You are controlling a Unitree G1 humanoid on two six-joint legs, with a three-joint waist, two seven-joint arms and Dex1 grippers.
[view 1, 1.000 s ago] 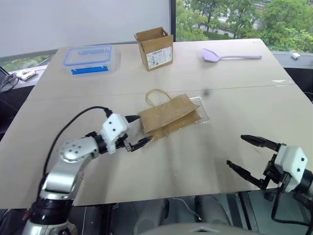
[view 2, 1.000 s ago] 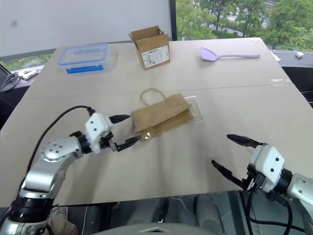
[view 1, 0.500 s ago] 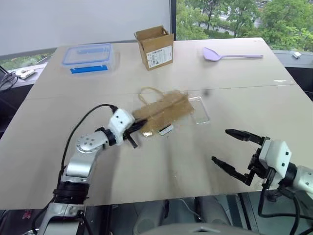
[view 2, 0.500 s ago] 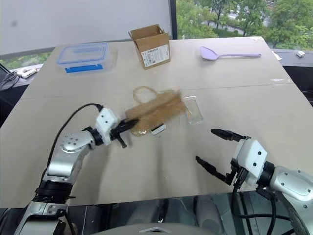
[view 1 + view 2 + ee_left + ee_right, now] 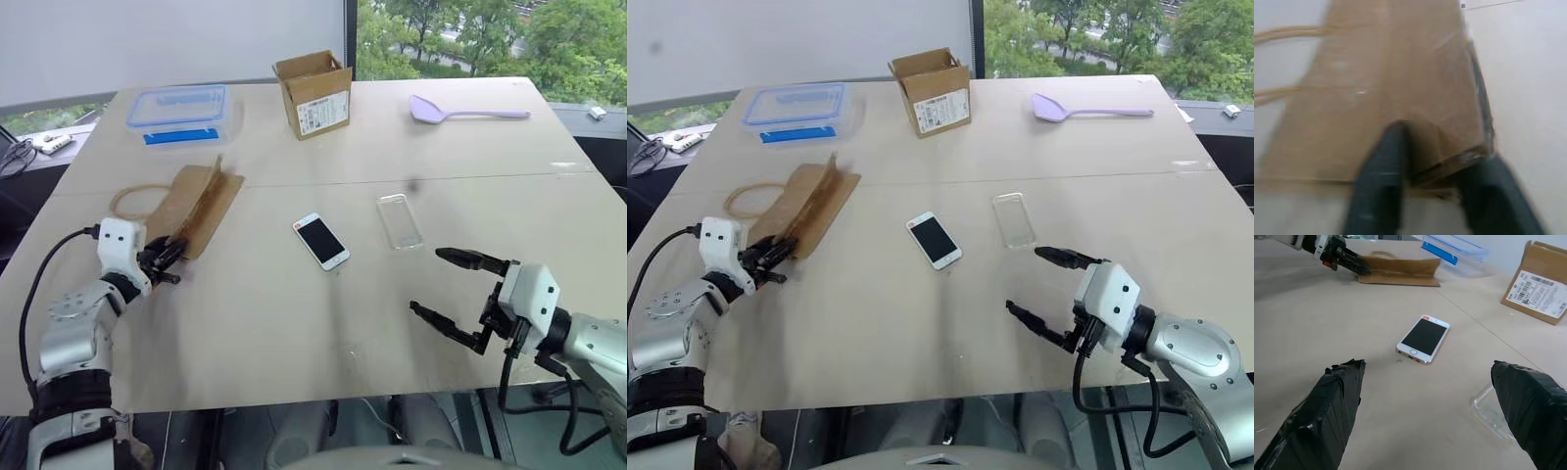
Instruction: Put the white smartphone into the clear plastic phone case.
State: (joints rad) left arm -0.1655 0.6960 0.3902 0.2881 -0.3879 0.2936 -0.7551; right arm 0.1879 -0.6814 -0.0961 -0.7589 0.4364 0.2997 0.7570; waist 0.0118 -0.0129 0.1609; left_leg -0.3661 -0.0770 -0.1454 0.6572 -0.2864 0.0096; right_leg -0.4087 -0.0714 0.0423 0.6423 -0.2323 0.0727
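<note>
The white smartphone (image 5: 320, 241) lies screen up near the table's middle, uncovered. Just to its right lies the clear plastic phone case (image 5: 400, 221), flat and empty. My right gripper (image 5: 425, 280) hovers open in front of the case, a little to its right; in the right wrist view the phone (image 5: 1423, 338) and the case (image 5: 1493, 413) lie ahead of its fingers (image 5: 1337, 401). Far to the left, my left gripper (image 5: 167, 259) is at the near edge of a brown paper bag (image 5: 196, 201). Its fingers (image 5: 1383, 186) stand apart with the bag's folded edge between them.
A clear box with a blue-rimmed lid (image 5: 176, 110) stands at the back left, an open cardboard box (image 5: 315, 93) at the back middle, and a purple spoon (image 5: 460, 110) at the back right. The table's front edge (image 5: 323, 392) runs well below both grippers.
My left gripper dragged the paper bag far to the left, off the phone and case, uncovering both, and its fingers are closer together than before. My right gripper moved slightly left, staying open.
</note>
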